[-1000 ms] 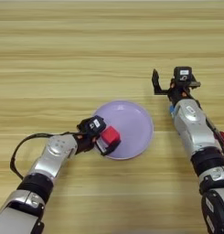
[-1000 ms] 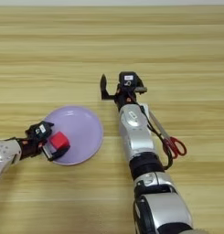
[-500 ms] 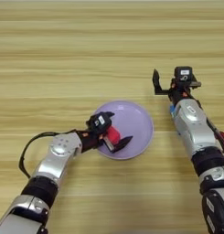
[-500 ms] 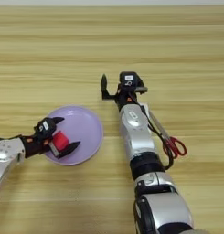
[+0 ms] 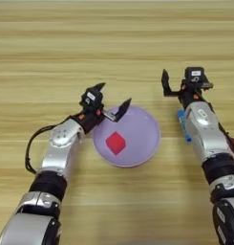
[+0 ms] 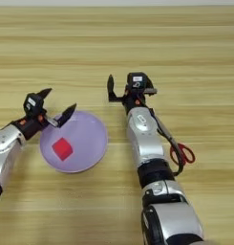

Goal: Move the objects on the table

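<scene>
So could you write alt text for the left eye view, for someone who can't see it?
A red cube lies in a lavender plate on a wooden table; the left gripper hangs open over the plate's rim. The right gripper rests further right, beside a blue tube.

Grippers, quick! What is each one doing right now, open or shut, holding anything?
Left gripper: open, empty, over the plate's rim; the cube lies in the plate.
Right gripper: open, holds nothing visible.
</scene>
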`<action>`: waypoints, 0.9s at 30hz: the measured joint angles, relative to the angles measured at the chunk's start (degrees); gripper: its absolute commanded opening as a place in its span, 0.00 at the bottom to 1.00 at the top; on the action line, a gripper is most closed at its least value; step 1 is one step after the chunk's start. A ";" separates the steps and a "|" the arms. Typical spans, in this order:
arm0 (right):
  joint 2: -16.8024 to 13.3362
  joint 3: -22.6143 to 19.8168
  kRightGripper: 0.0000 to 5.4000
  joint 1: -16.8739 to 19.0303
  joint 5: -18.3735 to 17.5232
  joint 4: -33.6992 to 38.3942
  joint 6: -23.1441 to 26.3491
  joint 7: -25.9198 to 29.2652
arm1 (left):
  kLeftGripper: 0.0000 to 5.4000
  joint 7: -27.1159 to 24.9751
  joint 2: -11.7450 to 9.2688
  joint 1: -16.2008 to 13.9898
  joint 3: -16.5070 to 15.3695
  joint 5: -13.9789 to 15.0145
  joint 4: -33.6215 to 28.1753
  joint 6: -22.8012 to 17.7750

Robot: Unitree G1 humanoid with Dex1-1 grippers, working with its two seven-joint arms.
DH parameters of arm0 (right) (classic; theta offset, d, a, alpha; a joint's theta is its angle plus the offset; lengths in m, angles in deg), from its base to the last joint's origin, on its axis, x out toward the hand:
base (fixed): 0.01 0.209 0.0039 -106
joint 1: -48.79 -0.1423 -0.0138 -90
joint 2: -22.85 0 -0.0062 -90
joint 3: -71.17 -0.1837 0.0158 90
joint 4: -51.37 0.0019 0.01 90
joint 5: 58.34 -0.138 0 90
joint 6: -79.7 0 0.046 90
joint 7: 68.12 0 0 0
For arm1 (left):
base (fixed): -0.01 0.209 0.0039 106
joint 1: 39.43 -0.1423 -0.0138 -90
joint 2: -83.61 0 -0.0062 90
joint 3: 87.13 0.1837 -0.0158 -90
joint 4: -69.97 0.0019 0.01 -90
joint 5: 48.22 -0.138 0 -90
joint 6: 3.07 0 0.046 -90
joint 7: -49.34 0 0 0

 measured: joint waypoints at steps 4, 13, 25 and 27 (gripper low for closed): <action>-0.97 -0.20 1.00 1.54 0.07 1.17 1.33 0.04 | 1.00 4.26 0.10 1.40 -2.31 -0.01 2.37 1.01; -2.79 0.03 1.00 2.58 0.90 1.79 2.44 0.83 | 1.00 18.32 -0.49 4.67 -6.62 -1.74 8.73 2.29; -5.25 2.26 1.00 6.73 3.06 4.51 8.57 3.15 | 1.00 27.46 -0.51 5.41 -7.18 -3.97 12.48 1.55; -5.83 3.84 1.00 7.82 4.30 4.94 10.68 3.99 | 1.00 27.71 -0.47 5.44 -7.10 -3.98 12.48 1.53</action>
